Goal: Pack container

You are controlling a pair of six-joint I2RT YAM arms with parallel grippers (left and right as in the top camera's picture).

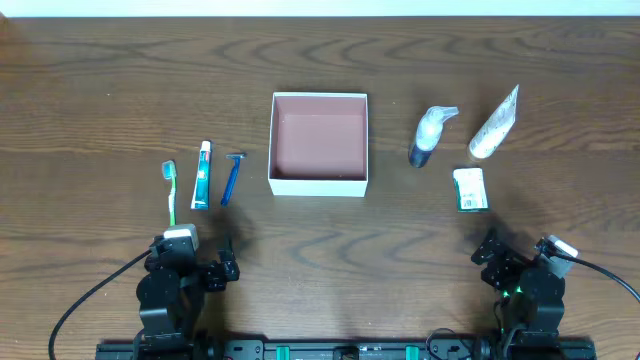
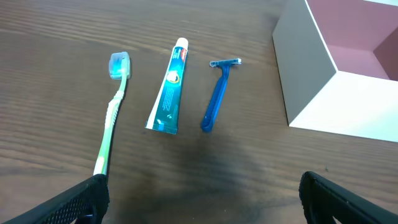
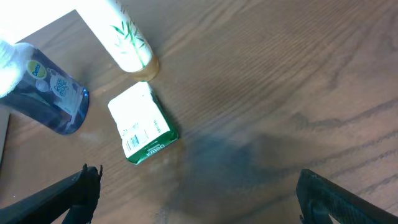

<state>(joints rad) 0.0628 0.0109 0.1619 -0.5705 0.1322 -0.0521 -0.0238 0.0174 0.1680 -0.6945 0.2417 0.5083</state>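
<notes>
The container [image 1: 319, 185], a square white box with a dusty-pink inside, sits at the table's middle; its corner shows in the left wrist view [image 2: 323, 93]. Left of it lie a green toothbrush [image 1: 170, 188] [image 2: 112, 118], a toothpaste tube [image 1: 202, 174] [image 2: 169, 93] and a blue razor [image 1: 232, 176] [image 2: 217, 96]. Right of it are a blue bottle [image 1: 428, 135] [image 3: 43, 93], a white tube [image 1: 495, 122] [image 3: 121, 37] and a green-and-white packet [image 1: 470, 188] [image 3: 142, 123]. My left gripper [image 1: 212, 262] [image 2: 200, 202] is open and empty near the front edge. My right gripper [image 1: 497, 257] [image 3: 198, 199] is open and empty too.
The wooden table [image 1: 320, 250] fills the view. Black cables run from near both grippers outward to the left and right.
</notes>
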